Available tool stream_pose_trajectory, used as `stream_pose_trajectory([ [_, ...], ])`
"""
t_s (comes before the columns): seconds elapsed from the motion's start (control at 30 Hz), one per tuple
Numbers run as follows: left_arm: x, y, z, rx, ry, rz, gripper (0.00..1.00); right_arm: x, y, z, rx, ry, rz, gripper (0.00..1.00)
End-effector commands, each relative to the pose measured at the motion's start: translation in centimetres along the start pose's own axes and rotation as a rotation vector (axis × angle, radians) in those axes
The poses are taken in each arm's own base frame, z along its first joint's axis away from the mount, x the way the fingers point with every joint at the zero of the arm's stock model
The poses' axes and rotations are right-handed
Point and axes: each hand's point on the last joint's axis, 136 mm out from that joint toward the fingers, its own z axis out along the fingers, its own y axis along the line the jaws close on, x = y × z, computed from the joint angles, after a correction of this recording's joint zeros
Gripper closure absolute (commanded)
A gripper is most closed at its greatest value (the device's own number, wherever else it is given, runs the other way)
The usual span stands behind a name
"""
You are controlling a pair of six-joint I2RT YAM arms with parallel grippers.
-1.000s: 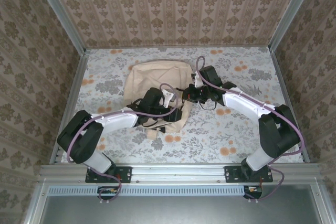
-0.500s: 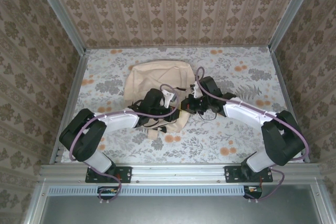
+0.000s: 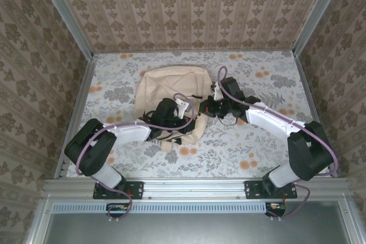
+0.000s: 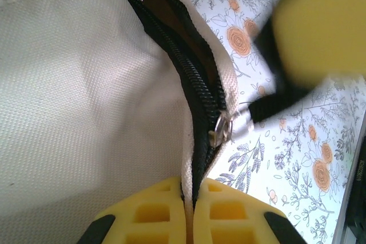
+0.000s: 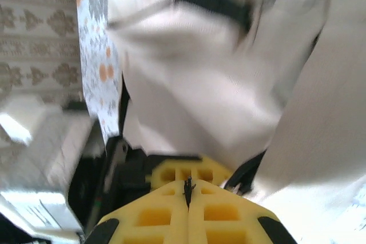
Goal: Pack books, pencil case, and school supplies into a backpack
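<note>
Swung the right gripper (image 3: 206, 107), pinched on the pull (image 4: 229, 125), first nearer the base edge beside the backpack (image 3: 163, 84), then back a little toward the far wall, ending slightly nearer and further right than a second ago. Laid the right forearm (image 3: 269, 119) flatter over the table (image 3: 257, 161), with the shoulder link carried outward to the right and nearer the rail. Settled the left arm (image 3: 131, 130) a touch lower and rightward at the shoulder, wrist slid slightly nearer over the backpack's near edge (a small shift, most of it in the first half second). Any change in the fabric under both wrists too hidden to tell.
</note>
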Motion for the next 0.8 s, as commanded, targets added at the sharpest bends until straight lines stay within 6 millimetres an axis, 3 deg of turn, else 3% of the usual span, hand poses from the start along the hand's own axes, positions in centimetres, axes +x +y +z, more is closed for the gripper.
stream_pose_trajectory([
  [0.0, 0.8, -0.4, -0.4, 0.004, 0.017, 0.008, 1.00, -4.3, -0.1, -0.6, 0.048, -0.101, -0.043, 1.00],
  [0.1, 1.9, -0.4, -0.3, 0.005, 0.052, 0.014, 1.00, -6.3, -0.9, 0.1, 0.098, -0.128, -0.055, 1.00],
  [0.4, 3.6, -0.7, -0.7, 0.021, 0.113, 0.039, 1.00, -9.2, -2.7, 0.7, 0.201, -0.169, -0.097, 1.00],
  [0.57, 4.2, -0.9, -1.1, 0.031, 0.134, 0.048, 1.00, -9.0, -2.1, 0.7, 0.175, -0.158, -0.125, 1.00],
  [0.77, 4.7, -1.0, -1.2, 0.040, 0.154, 0.057, 1.00, -9.8, -3.8, 0.6, 0.242, -0.184, -0.117, 1.00],
])
